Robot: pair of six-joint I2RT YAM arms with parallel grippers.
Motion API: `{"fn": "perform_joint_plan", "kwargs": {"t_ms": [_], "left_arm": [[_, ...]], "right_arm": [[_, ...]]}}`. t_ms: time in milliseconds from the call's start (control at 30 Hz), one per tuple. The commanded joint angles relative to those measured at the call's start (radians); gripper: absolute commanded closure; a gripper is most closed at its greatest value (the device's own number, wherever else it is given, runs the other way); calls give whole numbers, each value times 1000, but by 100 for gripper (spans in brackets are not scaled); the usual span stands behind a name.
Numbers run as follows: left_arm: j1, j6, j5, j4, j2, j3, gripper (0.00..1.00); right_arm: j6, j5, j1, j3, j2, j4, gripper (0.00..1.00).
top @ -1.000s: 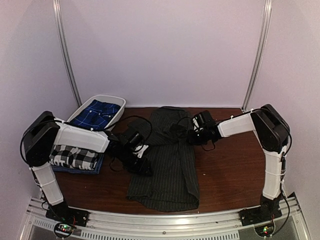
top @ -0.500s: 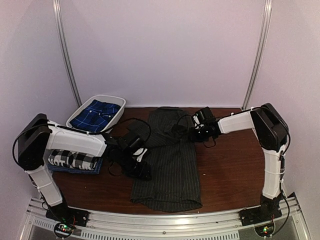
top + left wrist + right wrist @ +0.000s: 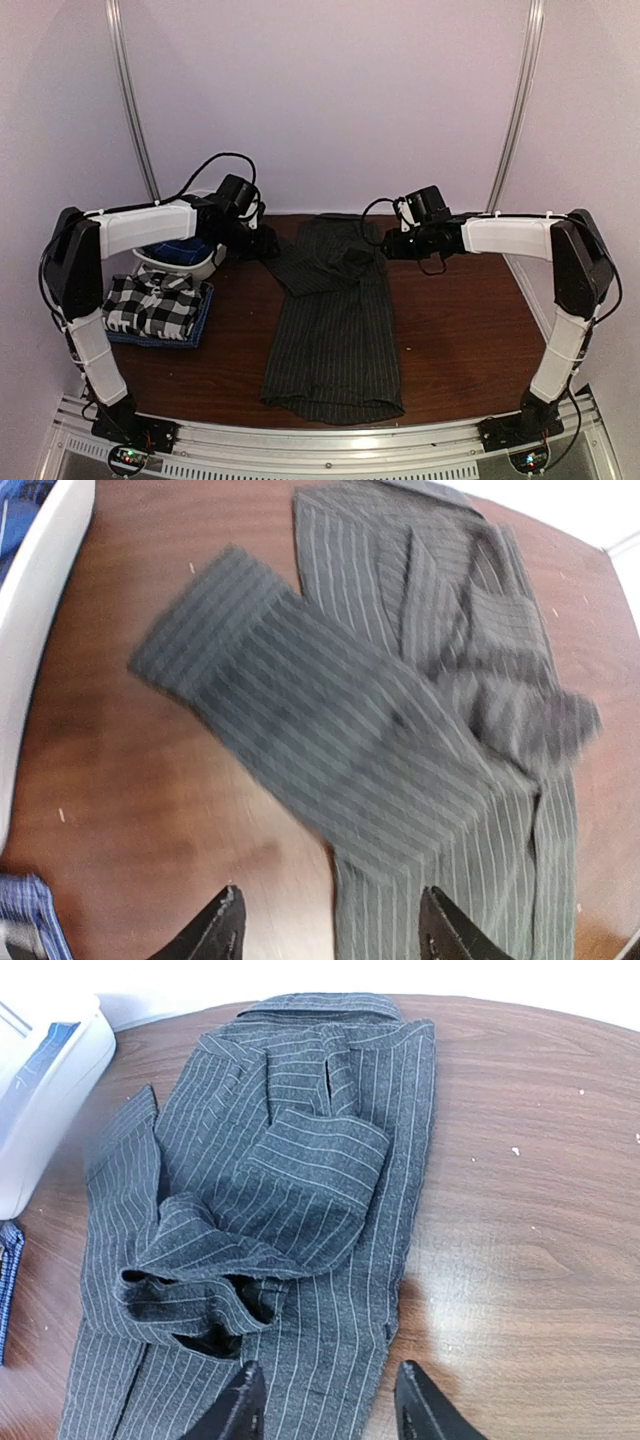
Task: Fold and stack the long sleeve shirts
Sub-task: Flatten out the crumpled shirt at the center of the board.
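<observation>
- Hiding most of the white bin (image 3: 190, 264), the left arm lets only a sliver of blue shirt (image 3: 172, 249) show.
- The left gripper (image 3: 330, 935) and right gripper (image 3: 325, 1405) are both spread and empty, with their fingers cut off by the frame.
- The pinstriped shirt (image 3: 335, 330) lies mid-table, one sleeve splayed left and its hem near the front edge.
- The checked shirt (image 3: 150, 305) sits folded at the left.
- The widest stretch of table (image 3: 470, 330) lies to the right.

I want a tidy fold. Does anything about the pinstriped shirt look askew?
Yes. On the pinstriped shirt, one sleeve sticks out diagonally toward the white bin instead of lying over the body, and the other sleeve sits bunched and rumpled on the chest.
</observation>
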Motion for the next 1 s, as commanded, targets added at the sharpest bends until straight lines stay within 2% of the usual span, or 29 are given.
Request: {"fn": "perform_joint_plan", "kwargs": {"t_ms": [0, 233, 433, 700, 800, 967], "left_arm": [[52, 96, -73, -35, 157, 167, 39], [130, 132, -106, -73, 381, 407, 36], [141, 181, -150, -126, 544, 601, 31], [149, 174, -161, -138, 637, 650, 27], [149, 173, -156, -138, 651, 660, 30], [150, 179, -138, -136, 669, 674, 42]], "right_arm": [[-15, 30, 15, 10, -23, -57, 52], [-11, 21, 34, 42, -23, -86, 50], [-18, 20, 38, 61, -20, -109, 50], [-28, 16, 38, 84, -18, -121, 49], [-29, 10, 40, 88, -16, -123, 49], [-29, 7, 40, 93, -13, -125, 49]]}}
